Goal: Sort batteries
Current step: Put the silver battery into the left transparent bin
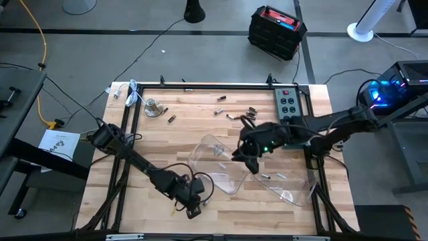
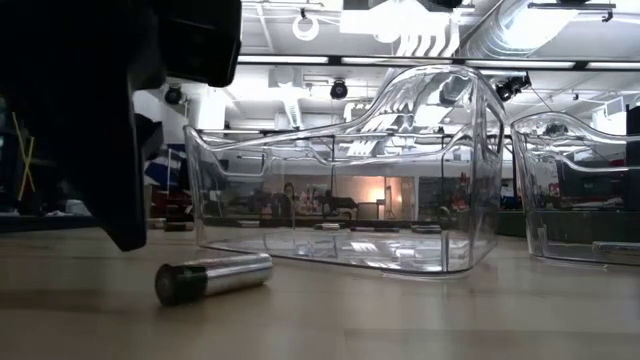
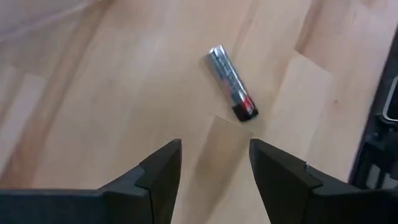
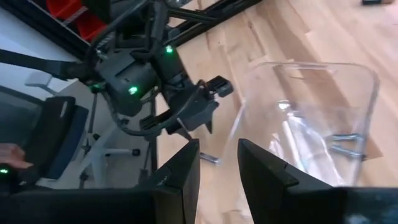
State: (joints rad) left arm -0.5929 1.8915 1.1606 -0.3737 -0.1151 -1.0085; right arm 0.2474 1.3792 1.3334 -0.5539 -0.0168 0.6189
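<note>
A silvery battery with a dark end [image 3: 231, 84] lies on its side on the wooden table just ahead of my left gripper [image 3: 214, 162], which is open and empty near the table's near edge [image 1: 192, 201]. The same battery shows in the low view [image 2: 212, 277], beside the dark gripper [image 2: 120, 130]. My right gripper [image 4: 217, 165] is open and empty, above the near clear tray [image 1: 221, 167]. That tray holds a few batteries [image 4: 345, 146]. Several more batteries [image 1: 235, 110] lie loose at the far side of the table.
A second clear tray [image 1: 287, 184] stands at the near right. A grey power strip [image 1: 289, 104] lies at the far right and a small round metal object [image 1: 153, 107] at the far left. A dark frame [image 1: 214, 86] rims the table.
</note>
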